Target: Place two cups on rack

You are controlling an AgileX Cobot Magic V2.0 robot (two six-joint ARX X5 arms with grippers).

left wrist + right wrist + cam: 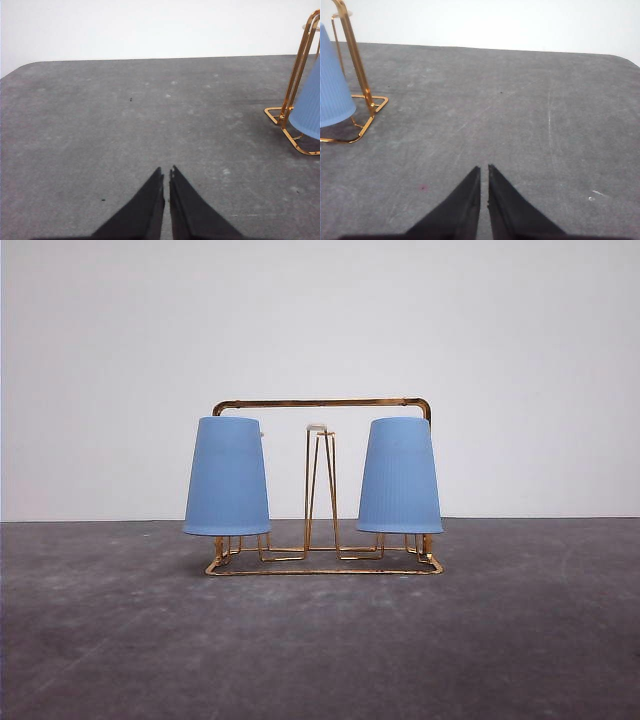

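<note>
Both cups sit upside down on the rack [322, 403]: the left cup [227, 478] and the right cup [399, 477] hang over the outer prongs, mouths down, long axes upright, with a bare white-tipped prong [317, 427] between them. By the look of it, the task's 2 placements are done.

The left gripper [166, 175] has its fingers drawn together to a thin slit, holding nothing, over bare table [125, 125]; the rack's end and a cup edge lie ahead and off to its inner side, apart from the tips. The right gripper [484, 170] is likewise nearly closed and empty, the rack ahead toward its inner side. Neither arm is clearly the nearer; each faces its own cup. I judge no further grasp is needed.
</note>
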